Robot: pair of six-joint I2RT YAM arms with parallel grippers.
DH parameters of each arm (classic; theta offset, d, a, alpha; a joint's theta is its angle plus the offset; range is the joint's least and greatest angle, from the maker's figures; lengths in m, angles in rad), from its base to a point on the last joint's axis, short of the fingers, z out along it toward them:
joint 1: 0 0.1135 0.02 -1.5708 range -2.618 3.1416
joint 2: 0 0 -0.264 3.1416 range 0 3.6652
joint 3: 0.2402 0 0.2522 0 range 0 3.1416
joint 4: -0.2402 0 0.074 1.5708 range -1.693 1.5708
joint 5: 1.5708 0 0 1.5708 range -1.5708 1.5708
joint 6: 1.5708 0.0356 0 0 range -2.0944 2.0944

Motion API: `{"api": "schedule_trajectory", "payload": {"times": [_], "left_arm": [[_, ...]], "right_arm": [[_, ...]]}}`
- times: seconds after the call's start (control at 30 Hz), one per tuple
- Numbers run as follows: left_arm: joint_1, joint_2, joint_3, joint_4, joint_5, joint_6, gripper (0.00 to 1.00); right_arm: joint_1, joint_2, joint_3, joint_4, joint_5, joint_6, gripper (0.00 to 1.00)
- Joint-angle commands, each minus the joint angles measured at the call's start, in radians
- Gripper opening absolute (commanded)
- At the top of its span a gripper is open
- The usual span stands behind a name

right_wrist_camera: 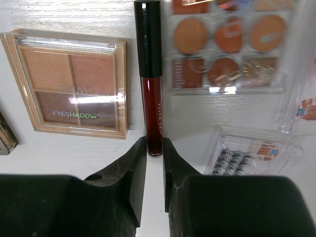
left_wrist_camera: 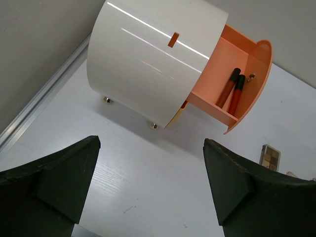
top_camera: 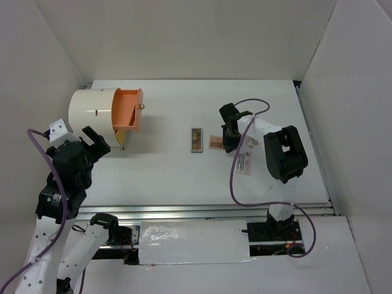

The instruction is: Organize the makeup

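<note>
The right tool (right_wrist_camera: 154,157) is clamped on the lower, dark-red end of a lip tube (right_wrist_camera: 150,84). Its two fingertips press that end from either side, and the tube runs straight away from them, lying flat on the white tabletop (top_camera: 165,171) with its black cap at the far end. Just left of the tube, almost touching it, lies the square eyeshadow palette (right_wrist_camera: 74,84) with four brown and peach pans. Just right of the tube sits a clear-packaged card of round orange-brown pans (right_wrist_camera: 227,49), and nearer the tool on that side is a clear lash case (right_wrist_camera: 252,153). The overhead view shows this cluster at the right-centre of the tabletop, with the narrow brown palette (top_camera: 196,139) a little further left and apart from the rest. The left tool (left_wrist_camera: 150,143) hangs with its fingers wide apart and nothing between them, hovering above bare tabletop near the white cylinder (left_wrist_camera: 148,59), which stands on small gold feet at the far left. The cylinder's orange drawer (left_wrist_camera: 217,64) is pulled out, and two more red tubes (left_wrist_camera: 232,91) with black caps lie side by side in it.
</note>
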Motion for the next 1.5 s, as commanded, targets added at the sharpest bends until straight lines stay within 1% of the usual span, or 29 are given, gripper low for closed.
{"api": "schedule_trajectory", "payload": {"times": [0.0, 0.03, 0.17, 0.2, 0.3, 0.43, 0.53, 0.6, 0.63, 0.7, 0.73, 0.77, 0.8, 0.83, 0.87, 0.9, 0.93, 0.97, 1.0, 1.03, 1.07, 1.1, 1.13, 1.17, 1.27, 1.33, 1.4, 1.47], "left_arm": [[-0.006, -0.012, 0.018, 0.040, -0.006, 0.025, 0.99], [-0.006, -0.013, 0.017, 0.040, -0.009, 0.025, 0.99], [-0.006, -0.009, 0.017, 0.041, -0.006, 0.026, 0.99], [-0.006, -0.010, 0.018, 0.040, -0.004, 0.026, 0.99], [-0.006, -0.016, 0.015, 0.041, -0.010, 0.023, 0.99], [-0.007, -0.013, 0.014, 0.043, -0.002, 0.023, 0.99], [-0.006, -0.005, 0.015, 0.040, -0.002, 0.020, 1.00], [-0.006, -0.010, 0.015, 0.038, -0.007, 0.017, 0.99], [-0.006, -0.015, 0.014, 0.038, -0.012, 0.014, 0.99], [-0.004, -0.018, 0.014, 0.035, -0.019, 0.008, 0.99], [-0.004, -0.022, 0.015, 0.034, -0.030, 0.000, 1.00], [-0.003, -0.024, 0.015, 0.029, -0.038, -0.006, 0.99], [-0.001, -0.027, 0.015, 0.027, -0.047, -0.011, 0.99], [0.000, -0.033, 0.015, 0.024, -0.065, -0.023, 0.99], [0.003, -0.038, 0.015, 0.020, -0.079, -0.031, 1.00], [0.003, -0.041, 0.015, 0.009, -0.094, -0.046, 0.99], [0.003, -0.048, 0.015, 0.004, -0.125, -0.054, 0.99], [0.005, -0.050, 0.015, -0.002, -0.140, -0.060, 0.99], [0.003, -0.053, 0.017, -0.018, -0.157, -0.078, 0.99], [0.003, -0.055, 0.021, -0.029, -0.176, -0.089, 1.00], [0.003, -0.055, 0.024, -0.037, -0.202, -0.097, 0.99], [0.005, -0.053, 0.024, -0.046, -0.211, -0.106, 0.99], [0.003, -0.055, 0.024, -0.048, -0.216, -0.109, 0.99], [0.003, -0.055, 0.023, -0.048, -0.219, -0.110, 0.99], [0.003, -0.053, 0.021, -0.043, -0.207, -0.107, 0.99], [0.003, -0.048, 0.024, -0.042, -0.199, -0.104, 1.00], [0.005, -0.047, 0.023, -0.037, -0.190, -0.098, 0.99], [0.003, -0.047, 0.023, -0.034, -0.185, -0.095, 0.99]], "right_arm": [[-0.007, 0.004, 0.035, -0.022, -0.013, -0.013, 0.21], [-0.009, 0.001, 0.034, -0.019, -0.016, -0.015, 0.18], [-0.012, -0.013, 0.017, -0.002, -0.018, -0.018, 0.14], [-0.012, -0.019, 0.002, 0.012, -0.024, -0.023, 0.11], [-0.012, -0.048, -0.031, 0.036, -0.041, -0.021, 0.06], [-0.012, -0.188, -0.089, 0.069, -0.038, 0.011, 0.05], [0.008, -0.293, -0.092, 0.061, -0.041, 0.031, 0.05], [0.048, -0.332, -0.052, 0.026, -0.014, 0.040, 0.05], [0.101, -0.335, 0.000, 0.003, 0.009, 0.048, 0.05], [0.156, -0.337, 0.053, -0.012, 0.031, 0.077, 0.05], [0.187, -0.334, 0.111, 0.006, -0.031, 0.080, 0.05], [0.253, -0.328, 0.141, 0.032, -0.083, 0.085, 0.05], [0.287, -0.303, 0.173, 0.108, -0.131, 0.104, 0.05], [0.317, -0.290, 0.260, 0.142, -0.217, 0.123, 0.05], [0.348, -0.265, 0.306, 0.173, -0.240, 0.147, 0.05], [0.394, -0.213, 0.360, 0.229, -0.256, 0.205, 0.06], [0.411, -0.185, 0.461, 0.260, -0.298, 0.242, 0.05], [0.424, -0.150, 0.503, 0.289, -0.315, 0.288, 0.05], [0.433, -0.086, 0.541, 0.361, -0.329, 0.389, 0.05], [0.437, -0.058, 0.596, 0.401, -0.343, 0.434, 0.05], [0.445, -0.024, 0.627, 0.437, -0.340, 0.517, 0.06], [0.453, 0.038, 0.668, 0.434, -0.333, 0.546, 0.06], [0.453, 0.069, 0.746, 0.434, -0.331, 0.566, 0.06], [0.454, 0.100, 0.777, 0.420, -0.325, 0.610, 0.06], [0.460, 0.166, 0.789, 0.503, -0.342, 0.683, 0.06], [0.462, 0.192, 0.813, 0.526, -0.352, 0.692, 0.07], [0.462, 0.240, 0.886, 0.505, -0.362, 0.688, 0.08], [0.462, 0.264, 0.923, 0.498, -0.365, 0.688, 0.09]]}}
